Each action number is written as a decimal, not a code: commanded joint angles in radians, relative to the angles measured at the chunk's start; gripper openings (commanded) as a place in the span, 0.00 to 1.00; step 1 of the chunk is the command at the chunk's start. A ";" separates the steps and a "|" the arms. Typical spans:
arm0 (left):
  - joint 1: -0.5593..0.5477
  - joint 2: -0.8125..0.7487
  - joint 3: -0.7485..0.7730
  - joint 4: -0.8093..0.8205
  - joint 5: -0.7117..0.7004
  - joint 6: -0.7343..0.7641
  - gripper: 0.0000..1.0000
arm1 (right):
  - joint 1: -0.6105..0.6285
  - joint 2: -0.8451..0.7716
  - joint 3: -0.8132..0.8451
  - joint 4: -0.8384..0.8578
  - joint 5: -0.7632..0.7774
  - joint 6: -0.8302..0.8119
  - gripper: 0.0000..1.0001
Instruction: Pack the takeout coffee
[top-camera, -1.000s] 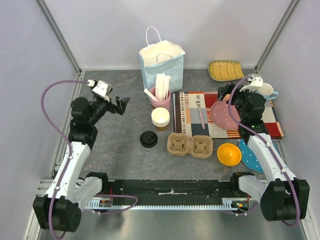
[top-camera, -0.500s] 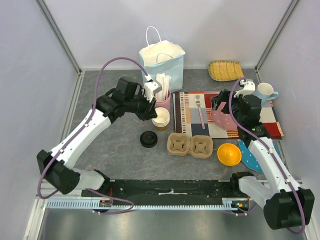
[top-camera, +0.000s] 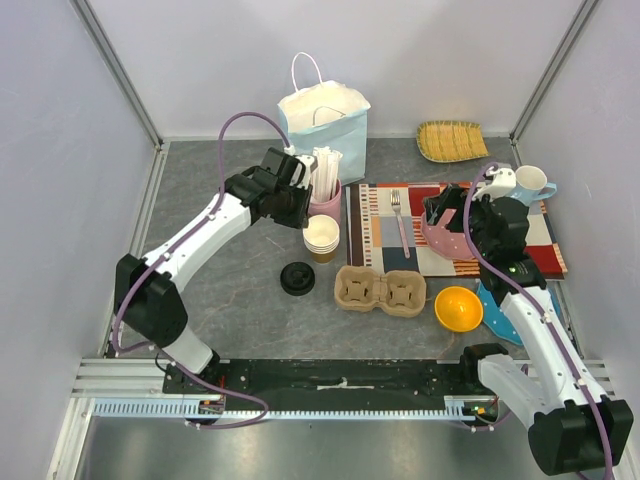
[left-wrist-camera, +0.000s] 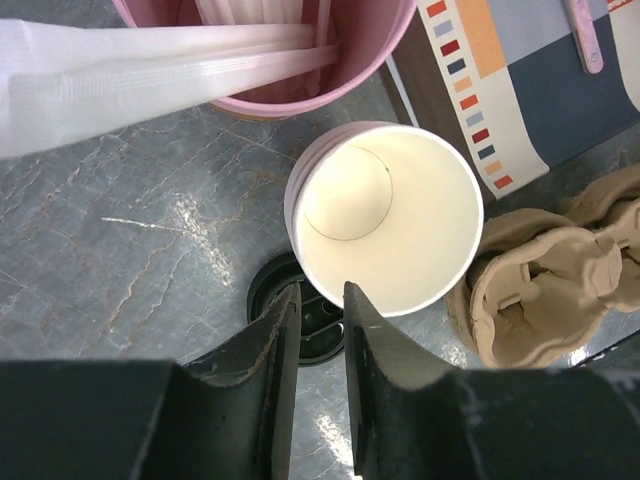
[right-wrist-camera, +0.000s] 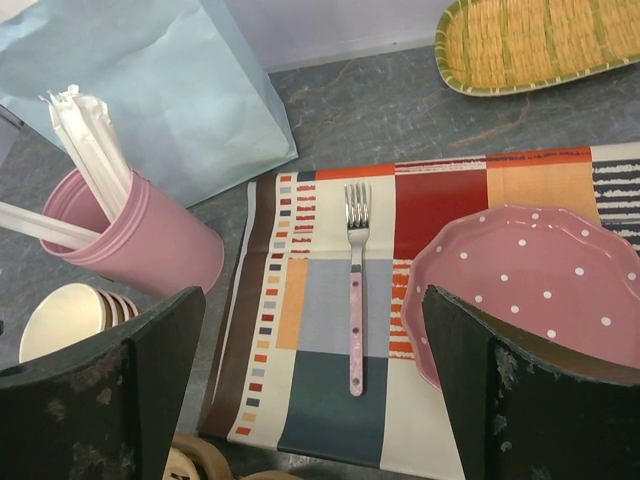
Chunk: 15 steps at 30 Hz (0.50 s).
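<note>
No takeout coffee with its lid on is in view. A stack of lidless paper cups stands mid-table, cream inside. A loose black lid lies on the table just in front of the stack. My left gripper hangs over the near rim of the top cup. Its jaws stand a narrow gap apart with nothing between them. Over the placemat, my right gripper is wide open and empty.
A brown pulp cup carrier sits right of the lid. Behind the cups stand a pink holder of wrapped straws and a light-blue paper bag. The striped placemat carries a fork and a pink dotted plate. An orange bowl is near the right arm.
My left arm swung from the far left to above the cup stack, and its jaws went from wide to a narrow gap. The right arm shifted only slightly.
</note>
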 joint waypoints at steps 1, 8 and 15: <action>-0.005 0.037 0.064 0.032 -0.015 -0.075 0.30 | 0.005 -0.008 -0.002 -0.012 0.018 -0.009 0.98; -0.005 0.093 0.077 0.037 -0.029 -0.107 0.17 | 0.005 -0.022 -0.012 -0.012 0.032 -0.012 0.98; -0.008 0.113 0.094 0.017 -0.080 -0.110 0.19 | 0.005 -0.025 -0.009 -0.023 0.028 -0.026 0.98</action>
